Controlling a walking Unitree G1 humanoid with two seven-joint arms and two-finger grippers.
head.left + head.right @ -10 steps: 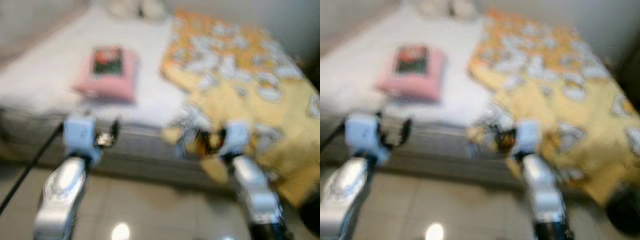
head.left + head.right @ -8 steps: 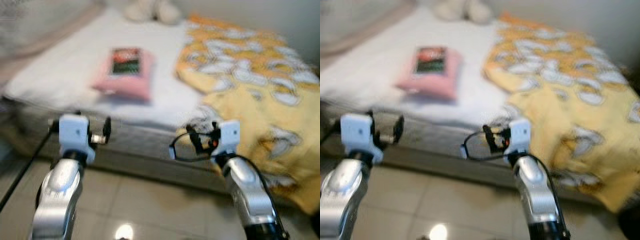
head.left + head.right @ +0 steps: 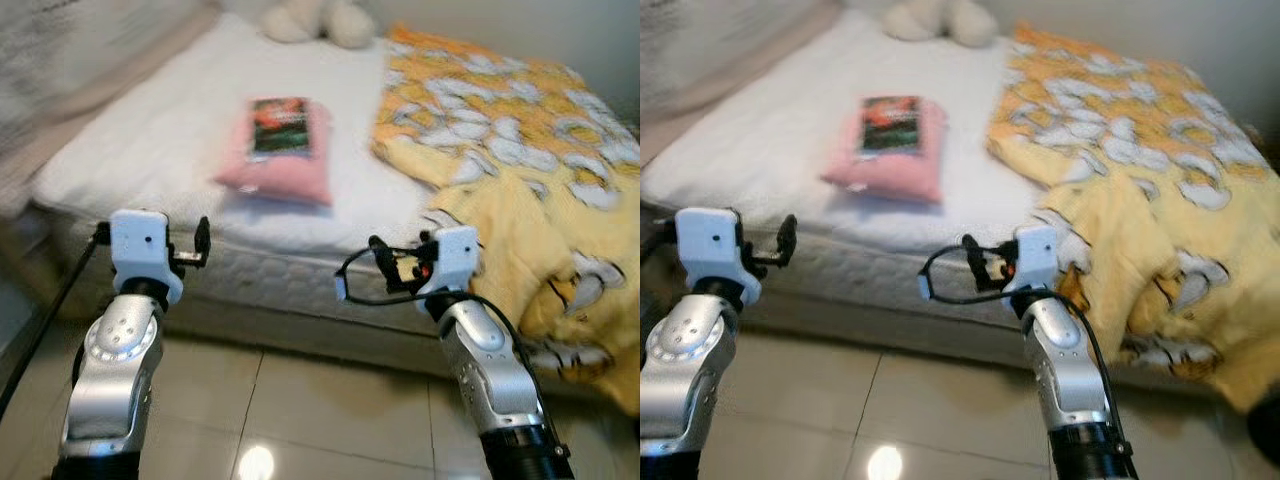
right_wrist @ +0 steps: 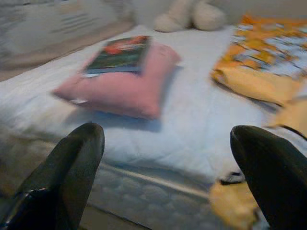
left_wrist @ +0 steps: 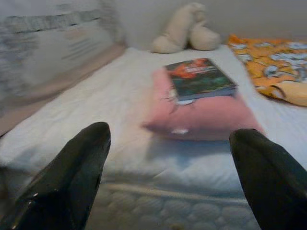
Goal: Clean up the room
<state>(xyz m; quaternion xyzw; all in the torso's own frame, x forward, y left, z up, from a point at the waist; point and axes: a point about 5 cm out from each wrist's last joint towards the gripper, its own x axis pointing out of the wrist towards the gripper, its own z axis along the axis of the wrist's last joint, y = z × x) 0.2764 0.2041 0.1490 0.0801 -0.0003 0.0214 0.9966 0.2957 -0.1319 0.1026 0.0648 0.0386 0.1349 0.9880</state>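
Both my grippers hang in front of the bed edge with nothing in them. My left gripper (image 5: 168,177) has its two black fingers (image 5: 72,177) spread wide apart, and my right gripper (image 4: 163,177) is spread just as wide, its fingers (image 4: 67,172) empty too. From my head camera the left gripper (image 3: 200,243) sits at about 8 o'clock and the right gripper (image 3: 378,270) at about 3 o'clock, both level with the side of the mattress (image 3: 290,285) and over the glossy tiled floor (image 3: 330,420). A black cable (image 3: 375,297) loops off my right wrist.

On the white sheet (image 3: 150,150), near the middle of the bed at roughly 12 o'clock from my left gripper, lies a pink pillow (image 3: 285,165), soft and rectangular, a little rumpled at its near edge. A book (image 3: 279,125) rests flat on top of it, toward the far end; its cover is dark green with red-orange artwork and a pale block of pages shows along the side (image 5: 199,79).

At 2 o'clock a yellow-orange blanket (image 3: 500,140) with white cartoon shapes covers the right part of the bed, bunched up and spilling over the mattress edge toward the floor, just beside my right gripper. At the far end of the bed, around 12 o'clock, a cream stuffed toy (image 3: 310,20) sits against the wall.
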